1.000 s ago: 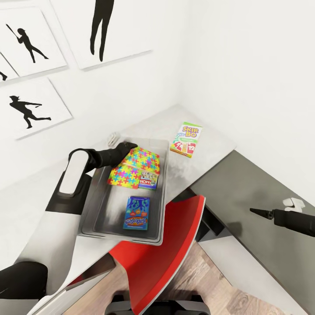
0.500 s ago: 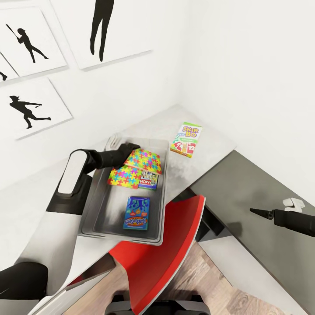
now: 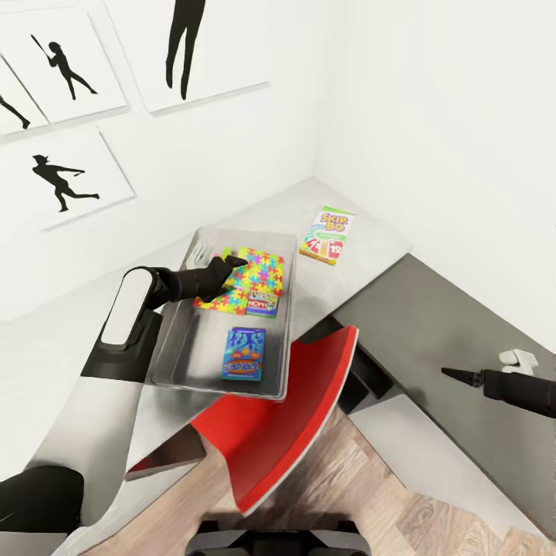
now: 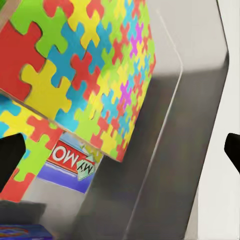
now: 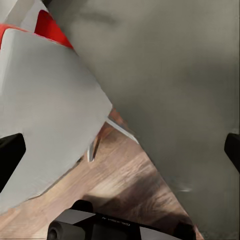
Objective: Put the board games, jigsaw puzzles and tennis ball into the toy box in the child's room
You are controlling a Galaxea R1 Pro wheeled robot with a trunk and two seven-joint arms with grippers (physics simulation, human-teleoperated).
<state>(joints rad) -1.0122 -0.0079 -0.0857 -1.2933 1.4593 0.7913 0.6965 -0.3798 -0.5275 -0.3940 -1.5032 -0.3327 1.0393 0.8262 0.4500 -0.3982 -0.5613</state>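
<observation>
The clear toy box (image 3: 287, 328) stands on the pale grey table (image 3: 363, 266). Inside it two jigsaw puzzles overlap, the upper one (image 3: 261, 270) (image 4: 95, 65) resting tilted on the lower one (image 3: 210, 300). Below them lie a small box lettered "MONO" (image 3: 261, 306) (image 4: 72, 162) and a blue box (image 3: 243, 353). A "SKIP BO" board game (image 3: 327, 235) lies flat on the table beyond the toy box. My left gripper (image 3: 235, 263) (image 4: 120, 155) hovers open over the puzzles, holding nothing. My right gripper (image 3: 454, 374) (image 5: 120, 155) is open over the dark table top (image 3: 432, 324). The tennis ball and the bed are out of view.
A red chair (image 3: 270, 417) is tucked under the table right in front of the toy box. A small white object (image 3: 519, 359) lies on the dark top near my right arm. Framed silhouette pictures (image 3: 66, 174) hang on the white wall behind the table. Wood floor (image 3: 401, 510) lies below.
The head camera has shifted, sliding the whole scene. The upper puzzle has sunk lower and flatter into the toy box, away from my left gripper. The right arm has stayed still.
</observation>
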